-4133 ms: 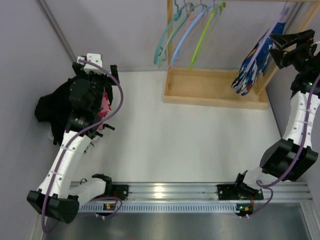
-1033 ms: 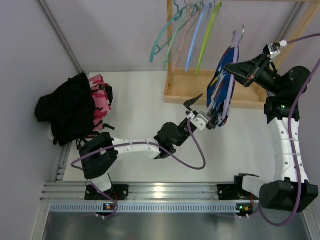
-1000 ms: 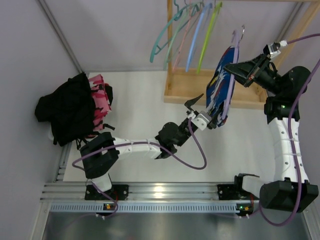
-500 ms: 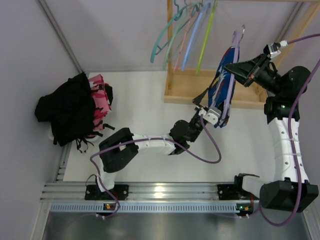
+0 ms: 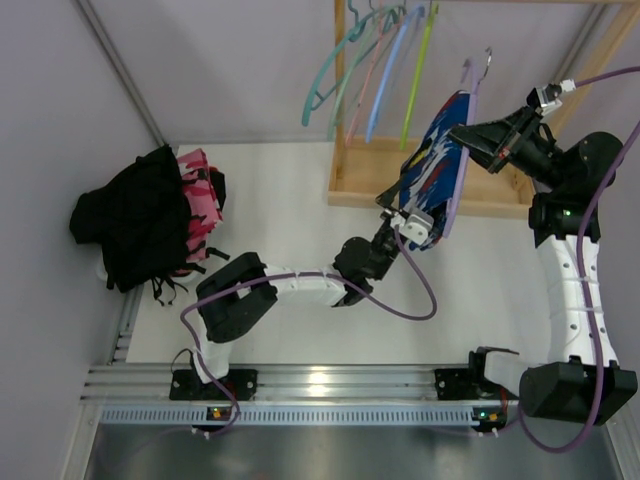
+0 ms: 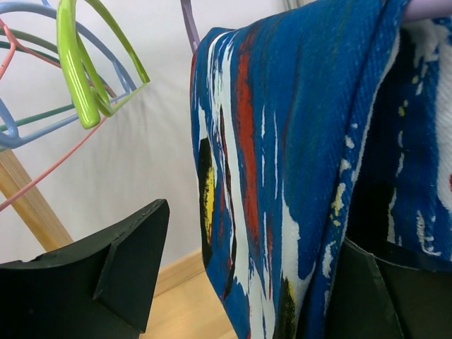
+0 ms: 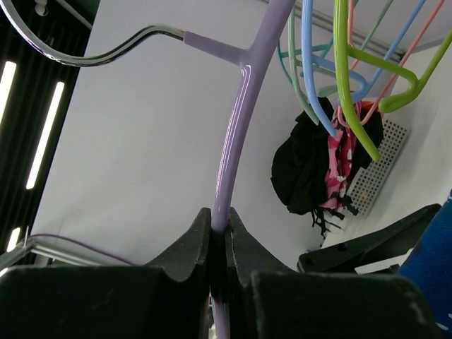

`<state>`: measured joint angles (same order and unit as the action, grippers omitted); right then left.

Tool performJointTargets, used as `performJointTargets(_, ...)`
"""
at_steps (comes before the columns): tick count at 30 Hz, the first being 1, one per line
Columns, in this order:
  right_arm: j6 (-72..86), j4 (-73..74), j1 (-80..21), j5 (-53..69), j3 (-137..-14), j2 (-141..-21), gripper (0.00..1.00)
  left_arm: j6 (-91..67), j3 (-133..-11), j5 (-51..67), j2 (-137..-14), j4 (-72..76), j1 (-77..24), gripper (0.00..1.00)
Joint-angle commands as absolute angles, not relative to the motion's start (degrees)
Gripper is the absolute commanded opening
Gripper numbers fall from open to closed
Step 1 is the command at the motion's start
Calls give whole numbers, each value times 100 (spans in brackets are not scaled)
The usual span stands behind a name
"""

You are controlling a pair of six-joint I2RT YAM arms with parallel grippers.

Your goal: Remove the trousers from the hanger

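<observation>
Blue-and-white patterned trousers [image 5: 436, 160] [image 6: 282, 141] drape over a lilac hanger [image 5: 467, 85] [image 7: 236, 120] held in the air in front of the wooden rack. My right gripper [image 5: 462, 132] [image 7: 219, 219] is shut on the hanger's lilac arm just below the hook. My left gripper [image 5: 405, 213] [image 6: 254, 233] is open at the trousers' lower edge. The cloth hangs between its fingers, against the right finger [image 6: 385, 296] and apart from the left one. Black trousers [image 5: 135, 220] and pink-red camouflage trousers [image 5: 200, 205] lie heaped at the table's left.
A wooden rack with a tray base [image 5: 360, 188] stands at the back. Several empty coloured hangers [image 5: 375, 70] hang from it, close to the left of the held trousers. The green one [image 6: 78, 78] [image 7: 346, 78] hangs nearest. Grey walls close in both sides.
My left gripper has come down and moved right onto the trousers' lower edge, and its jaws have narrowed a little. The cloth's bottom has swung left. My right gripper has moved left and risen a little.
</observation>
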<state>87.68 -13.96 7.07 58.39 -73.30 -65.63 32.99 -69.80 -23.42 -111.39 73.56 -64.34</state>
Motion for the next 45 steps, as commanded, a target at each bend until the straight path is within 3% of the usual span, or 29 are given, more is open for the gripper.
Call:
performJointTargets(1,8763,-2364,598,5739,-7919,-6284,0,3331,-7066,-2294,-11127,7822,-6355,79)
performJointTargets(11,8824,-2338,589,5704,-7743,-6223,0,3340,-7602,-2084,-11443,7822,-6231,76)
performJointTargets(18,8851,-2338,589,5713,-7813,-6240,0,3366,-7691,-1934,-11461,7822,-6231,58)
performJointTargets(22,8886,-2364,589,5713,-7787,-6231,0,3322,-7541,-1916,-11303,7822,-6214,39)
performJointTargets(23,8912,-2390,589,5713,-7778,-6240,0,3305,-7471,-1907,-11224,7822,-6214,25)
performJointTargets(26,8965,-2461,589,5713,-7700,-6240,0,3305,-7392,-1986,-11049,7822,-6214,2)
performJointTargets(27,8965,-2478,589,5713,-7673,-6249,0,3305,-7383,-2030,-11004,7814,-6214,0)
performJointTargets(45,9088,-3427,650,5976,-6135,-6346,0,2856,-7927,-1942,-9861,6566,-6223,0)
